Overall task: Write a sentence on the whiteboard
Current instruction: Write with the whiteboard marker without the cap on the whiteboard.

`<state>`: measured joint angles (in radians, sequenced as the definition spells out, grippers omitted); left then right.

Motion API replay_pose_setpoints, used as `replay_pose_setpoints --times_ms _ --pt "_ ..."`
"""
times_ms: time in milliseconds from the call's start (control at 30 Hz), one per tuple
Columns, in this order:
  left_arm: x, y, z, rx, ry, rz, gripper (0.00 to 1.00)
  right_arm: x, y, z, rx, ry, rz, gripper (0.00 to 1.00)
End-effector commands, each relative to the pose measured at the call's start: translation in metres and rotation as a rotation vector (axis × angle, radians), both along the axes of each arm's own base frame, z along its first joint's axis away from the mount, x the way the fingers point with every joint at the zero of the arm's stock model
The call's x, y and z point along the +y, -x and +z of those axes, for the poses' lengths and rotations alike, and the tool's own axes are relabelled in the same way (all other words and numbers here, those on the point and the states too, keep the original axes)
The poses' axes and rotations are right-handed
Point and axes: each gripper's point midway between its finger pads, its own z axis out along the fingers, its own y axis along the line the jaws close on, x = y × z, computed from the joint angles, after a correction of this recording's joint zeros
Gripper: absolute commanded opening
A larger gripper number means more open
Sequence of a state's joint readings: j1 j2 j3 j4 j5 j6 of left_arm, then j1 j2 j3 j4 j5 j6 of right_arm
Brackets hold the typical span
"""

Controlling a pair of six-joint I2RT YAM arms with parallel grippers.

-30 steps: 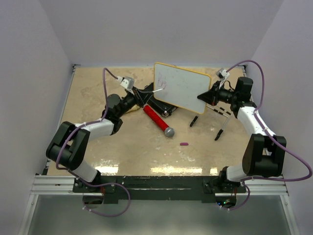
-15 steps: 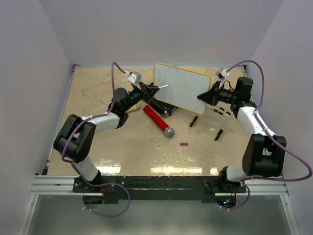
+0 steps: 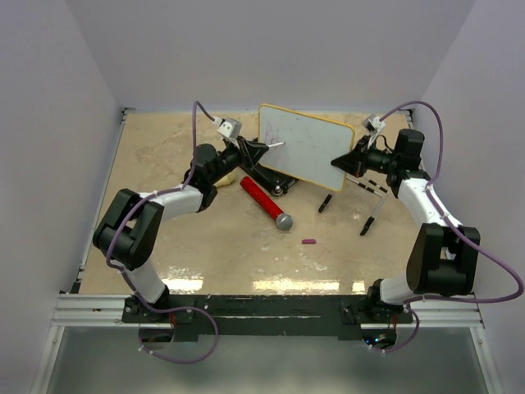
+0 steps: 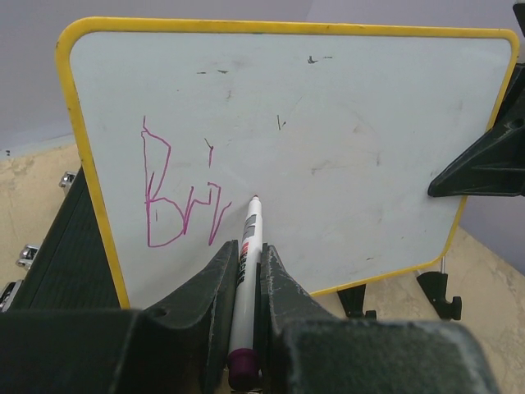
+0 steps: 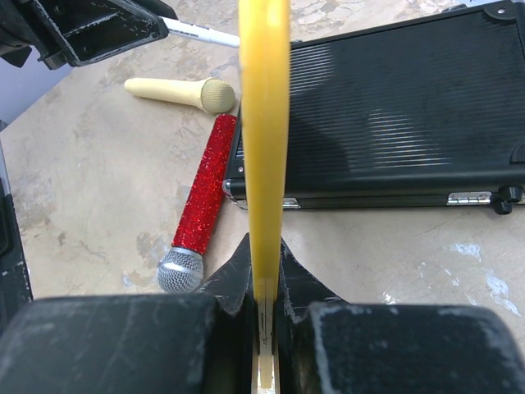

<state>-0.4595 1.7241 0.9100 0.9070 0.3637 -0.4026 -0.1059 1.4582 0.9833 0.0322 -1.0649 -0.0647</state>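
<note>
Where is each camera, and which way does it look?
Top external: above, behind the robot, looking down at the table; left gripper and right gripper show.
Left wrist: on the left gripper, facing the whiteboard front-on; fingers hold a marker.
Right wrist: on the right gripper, looking along the whiteboard's yellow edge; fingers clamp it.
Both wrist views share the whiteboard.

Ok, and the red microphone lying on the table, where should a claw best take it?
Probably the red microphone by the middle of its glittery handle, from straight above, claw fingers across its width. It lies flat, and the black case crowds its tail end.
</note>
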Motion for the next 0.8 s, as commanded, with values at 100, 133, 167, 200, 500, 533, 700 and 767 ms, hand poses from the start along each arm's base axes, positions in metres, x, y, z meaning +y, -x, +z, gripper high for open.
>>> replay_pose_setpoints --times_ms 100,133,167,200,500,533,700,767 --pt "-0.004 -0.011 0.024 -0.077 0.006 0.014 0.00 0.001 -0.004 0.007 -0.036 0.015 0.013 0.00" --pt "-0.004 -0.012 0.025 -0.079 0.007 0.015 0.00 0.001 -0.004 0.007 -0.036 0.015 0.013 0.00" --pt "-0.004 -0.012 0.025 -0.078 0.005 0.016 0.00 0.001 -0.005 0.007 -0.037 0.016 0.012 0.00" --pt "-0.004 -0.013 0.025 -0.079 0.003 0.020 0.00 0.001 -0.004 0.007 -0.037 0.016 0.013 0.00" --pt "0.001 -0.019 0.022 -0.076 -0.015 0.045 0.00 0.001 -0.004 0.007 -0.039 0.016 0.012 0.00" --pt "0.002 -0.020 0.022 -0.073 -0.016 0.049 0.00 0.001 -0.004 0.007 -0.039 0.016 0.013 0.00" --pt "0.007 -0.022 0.021 -0.074 -0.017 0.060 0.00 0.001 -0.004 0.007 -0.037 0.016 0.013 0.00" --pt "0.007 -0.022 0.020 -0.071 -0.017 0.060 0.00 0.001 -0.004 0.007 -0.039 0.016 0.013 0.00"
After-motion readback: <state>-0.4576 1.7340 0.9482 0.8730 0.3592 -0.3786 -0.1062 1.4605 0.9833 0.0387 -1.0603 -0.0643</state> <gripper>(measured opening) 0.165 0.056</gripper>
